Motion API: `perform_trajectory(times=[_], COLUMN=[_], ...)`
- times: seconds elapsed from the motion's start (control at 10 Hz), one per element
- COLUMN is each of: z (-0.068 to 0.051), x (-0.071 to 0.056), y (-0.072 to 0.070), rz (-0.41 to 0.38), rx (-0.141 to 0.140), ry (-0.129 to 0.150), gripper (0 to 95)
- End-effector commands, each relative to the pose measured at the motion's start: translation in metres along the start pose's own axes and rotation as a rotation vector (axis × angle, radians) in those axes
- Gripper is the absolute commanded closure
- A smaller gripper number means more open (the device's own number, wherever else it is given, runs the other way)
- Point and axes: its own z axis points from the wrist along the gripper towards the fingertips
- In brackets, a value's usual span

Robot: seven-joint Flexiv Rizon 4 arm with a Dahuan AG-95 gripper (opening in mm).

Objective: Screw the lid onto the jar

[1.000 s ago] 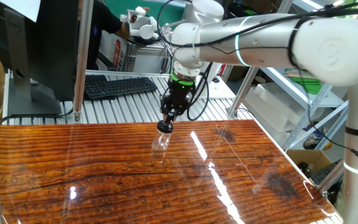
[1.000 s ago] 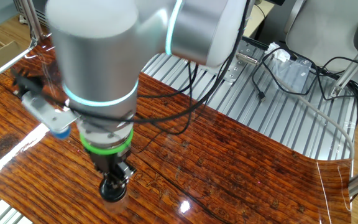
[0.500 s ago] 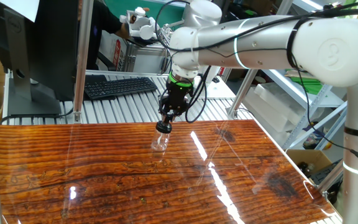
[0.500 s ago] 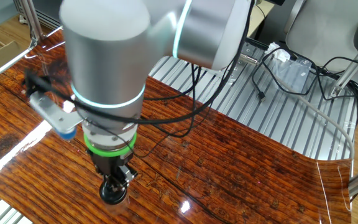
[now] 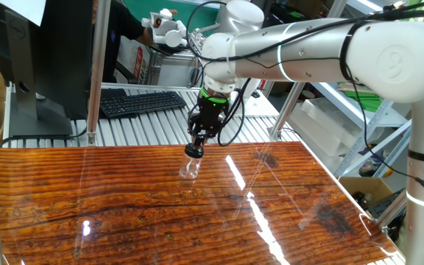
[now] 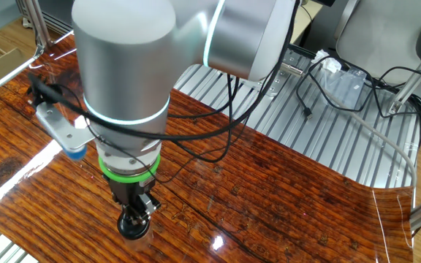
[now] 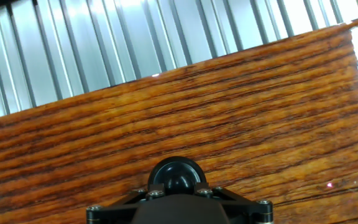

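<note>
Hand view gives me the closest look at the gripper [image 7: 178, 205]: its dark housing fills the bottom edge, and the lid [image 7: 176, 175], a round black cap, sits right at the fingertips, seen from above. The jaws look narrowed tight around the cap, though the fingers themselves are mostly hidden below the frame, so I read the grasp from the other cameras too. Beyond the cap I see only the grained wooden table [image 7: 278, 106] and the ribbed metal surface [image 7: 104, 43] behind it; the jar is hidden under the lid here.

From one fixed view, the gripper [image 5: 195, 144] points straight down with the lid [image 5: 193, 151] pinched at its tip. The jar [image 5: 190, 168], small and clear, hangs in the air directly beneath, and the lid sits at its mouth; I cannot tell how far the threads have engaged. A keyboard [image 5: 142, 101] lies on the metal surface behind, next to a monitor [image 5: 39, 59].

The other fixed view looks down over the arm's wrist [image 6: 126, 109], with its green ring, and shows the gripper [image 6: 136, 215] closed on the lid [image 6: 133, 225]; the jar is lost under it.
</note>
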Motion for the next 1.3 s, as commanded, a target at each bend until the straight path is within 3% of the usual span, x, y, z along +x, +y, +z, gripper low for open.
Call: perform_trajectory(times=[0.1, 0.2, 0.5, 0.6, 0.8, 1.1, 1.3], z=[-0.0009, 0.0008, 0.0028, 0.0006, -0.0032, 0.0033, -0.0013], x=[0.0015, 0.0017, 0.0018, 0.0018, 0.0018, 0.0022, 0.0022], y=[-0.0005, -0.0001, 0.0004, 0.0001, -0.0006, 0.001, 0.0003], rz=[0.068, 0.11, 0.205, 0.244, 0.331, 0.384, 0.429], rx=[-0.012, -0.027, -0.034, -0.048, -0.105, -0.097, -0.086], ry=[-0.004, -0.008, -0.009, -0.002, 0.015, -0.003, -0.006], gripper=[95.0, 95.0, 95.0, 95.0, 95.0, 95.0, 95.0])
